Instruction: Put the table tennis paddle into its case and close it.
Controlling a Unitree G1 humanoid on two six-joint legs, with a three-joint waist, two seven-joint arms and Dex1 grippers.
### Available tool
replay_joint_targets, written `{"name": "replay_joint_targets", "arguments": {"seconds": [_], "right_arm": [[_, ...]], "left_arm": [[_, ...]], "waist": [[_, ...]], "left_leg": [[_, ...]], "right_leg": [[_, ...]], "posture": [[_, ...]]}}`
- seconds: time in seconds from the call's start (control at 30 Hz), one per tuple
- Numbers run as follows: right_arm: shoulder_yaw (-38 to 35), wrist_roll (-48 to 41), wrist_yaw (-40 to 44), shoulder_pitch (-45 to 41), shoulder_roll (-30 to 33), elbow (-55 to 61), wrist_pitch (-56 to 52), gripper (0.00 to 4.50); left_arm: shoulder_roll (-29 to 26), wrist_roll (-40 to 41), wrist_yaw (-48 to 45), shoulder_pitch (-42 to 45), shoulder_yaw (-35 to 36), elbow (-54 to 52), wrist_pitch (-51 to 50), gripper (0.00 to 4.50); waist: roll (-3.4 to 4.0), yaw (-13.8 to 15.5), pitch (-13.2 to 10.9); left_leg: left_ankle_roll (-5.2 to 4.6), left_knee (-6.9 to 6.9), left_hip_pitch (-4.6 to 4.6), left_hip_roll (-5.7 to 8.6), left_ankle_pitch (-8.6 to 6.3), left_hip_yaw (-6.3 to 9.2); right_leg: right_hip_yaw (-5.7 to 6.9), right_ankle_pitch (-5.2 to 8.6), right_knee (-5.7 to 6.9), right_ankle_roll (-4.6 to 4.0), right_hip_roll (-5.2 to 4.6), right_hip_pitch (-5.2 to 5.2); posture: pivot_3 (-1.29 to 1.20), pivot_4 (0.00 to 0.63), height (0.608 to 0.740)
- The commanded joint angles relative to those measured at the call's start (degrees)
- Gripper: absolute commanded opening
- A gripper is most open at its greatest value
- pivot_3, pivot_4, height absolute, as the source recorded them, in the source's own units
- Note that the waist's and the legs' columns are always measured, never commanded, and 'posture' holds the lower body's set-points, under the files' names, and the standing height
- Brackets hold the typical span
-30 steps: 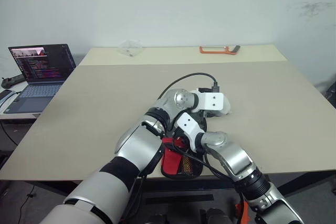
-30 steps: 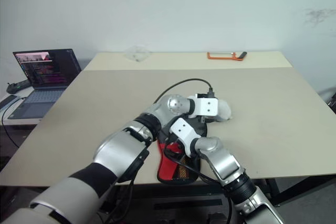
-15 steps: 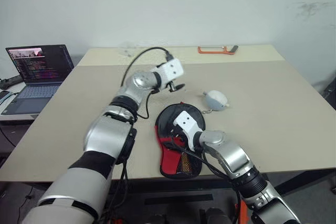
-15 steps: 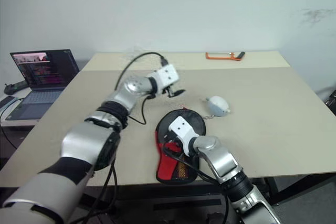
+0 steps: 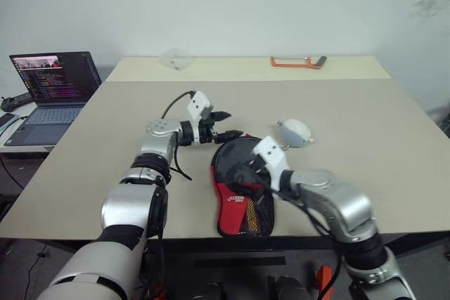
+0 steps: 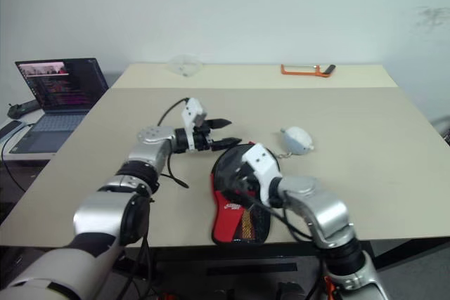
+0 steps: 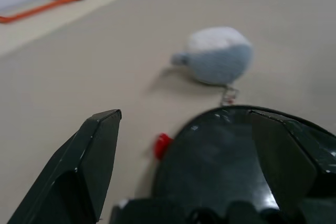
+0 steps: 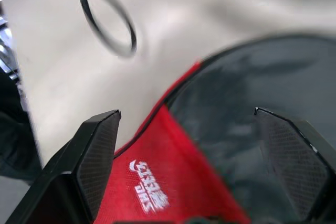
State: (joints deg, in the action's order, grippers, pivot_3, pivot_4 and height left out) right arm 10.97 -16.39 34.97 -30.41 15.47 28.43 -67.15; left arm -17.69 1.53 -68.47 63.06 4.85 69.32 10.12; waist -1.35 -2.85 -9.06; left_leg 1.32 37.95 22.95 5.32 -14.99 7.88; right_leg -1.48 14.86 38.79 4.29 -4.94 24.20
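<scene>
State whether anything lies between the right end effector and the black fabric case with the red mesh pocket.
Nothing visible does. The open right end effector hovers directly over the black fabric case with the red mesh pocket, its fingers apart.

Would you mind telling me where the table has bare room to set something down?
The wide stretch right of the grey pouch up to the orange tool is bare, as is the left side toward the laptop. It is crowded at the near middle: the case, the left claw and the right claw.
</scene>
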Motion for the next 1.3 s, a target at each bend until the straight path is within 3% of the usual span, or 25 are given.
{"name": "replay_joint_targets", "arguments": {"seconds": [0.03, 0.23, 0.47, 0.67, 1.17, 1.3], "right_arm": [[-5.8, -6.6, 3.1, -1.7, 4.5, 8.2, -5.0, 4.50], [-10.1, -5.1, 2.7, -1.9, 16.5, 4.0, 0.6, 4.50], [-2.6, 6.7, 0.5, -3.5, 21.4, -14.6, 21.0, 4.50], [2.0, 15.0, 0.2, -10.4, 19.8, -35.9, 37.5, 4.50], [-0.3, 19.3, -6.0, -22.9, 9.7, -68.5, 47.0, 4.50], [-1.4, 19.4, -6.7, -24.1, 9.1, -70.0, 47.1, 3.58]], "left_arm": [[1.4, 0.2, -2.1, -1.2, -2.0, -4.6, 0.9, 4.17], [1.7, -3.2, -5.0, -5.4, -8.0, -6.4, 7.3, 4.17], [2.8, -4.6, -2.0, -6.8, -10.2, -4.2, 9.0, 4.17], [4.8, -5.6, 1.7, -7.8, -11.2, -3.5, 10.8, 4.17], [4.3, -5.6, 2.7, -9.4, -11.6, -3.5, 10.5, 4.17], [4.0, -6.0, 3.5, -9.5, -11.9, -2.7, 10.4, 4.21]], "waist": [[-0.01, 0.3, 0.0], [-0.03, 0.3, 0.0], [-0.06, 0.5, 0.0], [-0.10, 0.7, -0.1], [-0.07, 0.6, -0.1], [-0.05, 0.6, 0.0]], "left_leg": [[-0.09, -0.03, 0.00, 0.00, -0.05, 0.03], [-0.12, -0.07, -0.02, -0.02, -0.07, -0.03], [-0.13, -0.05, -0.05, -0.02, -0.06, -0.09], [-0.06, -0.02, -0.04, 0.00, 0.00, -0.13], [0.03, -0.03, -0.07, -0.01, 0.05, -0.14], [0.04, -0.02, -0.10, 0.00, 0.05, -0.15]], "right_leg": [[0.05, 0.00, -0.07, 0.00, -0.01, -0.02], [0.11, 0.00, -0.18, -0.01, -0.04, -0.09], [0.16, 0.00, -0.14, 0.00, -0.08, -0.14], [0.17, 0.00, -0.15, 0.00, -0.11, -0.14], [0.14, -0.01, -0.13, -0.03, -0.11, -0.13], [0.11, -0.01, -0.04, -0.03, -0.11, -0.12]], "posture": [[0.00, 0.150, 0.740], [0.00, 0.150, 0.740], [0.00, 0.150, 0.740], [0.00, 0.150, 0.740], [0.00, 0.150, 0.740], [0.00, 0.150, 0.740]]}}
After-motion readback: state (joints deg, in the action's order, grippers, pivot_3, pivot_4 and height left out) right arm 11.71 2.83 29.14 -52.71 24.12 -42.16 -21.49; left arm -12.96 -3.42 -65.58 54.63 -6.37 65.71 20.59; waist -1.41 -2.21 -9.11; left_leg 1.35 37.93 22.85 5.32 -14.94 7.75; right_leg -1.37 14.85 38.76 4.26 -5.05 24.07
